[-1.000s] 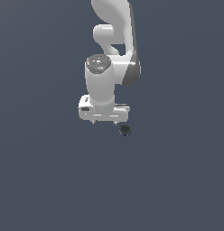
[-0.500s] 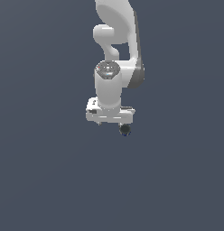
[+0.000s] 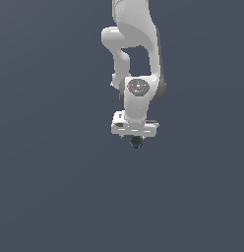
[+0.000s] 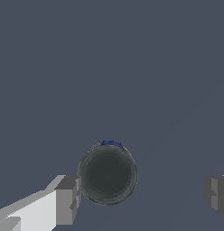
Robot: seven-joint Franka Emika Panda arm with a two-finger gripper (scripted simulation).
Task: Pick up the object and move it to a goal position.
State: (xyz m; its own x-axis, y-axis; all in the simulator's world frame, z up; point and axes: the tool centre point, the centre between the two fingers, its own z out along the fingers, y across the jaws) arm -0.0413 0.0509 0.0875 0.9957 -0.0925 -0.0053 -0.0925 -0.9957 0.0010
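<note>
One small dark can (image 4: 107,173) sits closest to the wrist camera, round and near-black with a sliver of blue along one edge. It lies below the two grey fingertips (image 4: 67,200), lining up in view with the edge of the left one but not touched, while the other fingertip stands well apart across a wide gap. So the jaws (image 4: 141,196) are open and have hold of nothing yet.

As a guess from its look, the can is rigid, light and smooth. An upright, hard thing like that will tend to slide or tip if pinched off-centre. The best hold is across its widest part, pads meeting it on opposite sides at mid-height, so the squeeze passes through the middle. Because neither pad is at the can yet, the hand must still come down before the jaws close; centring the jaws over it first would be safer.

Farther off, in the exterior view, the jaws (image 3: 136,139) point straight down, with the white hand held level just above the can (image 3: 137,142), which shows only as a dark spot under the hand's lower edge. The white arm (image 3: 136,34) rises above it in a steep, nearly vertical stack, wrist over hand, upper links folding back toward the top of the view. Plain grey-blue bench surrounds it, and no goal marker is visible.
</note>
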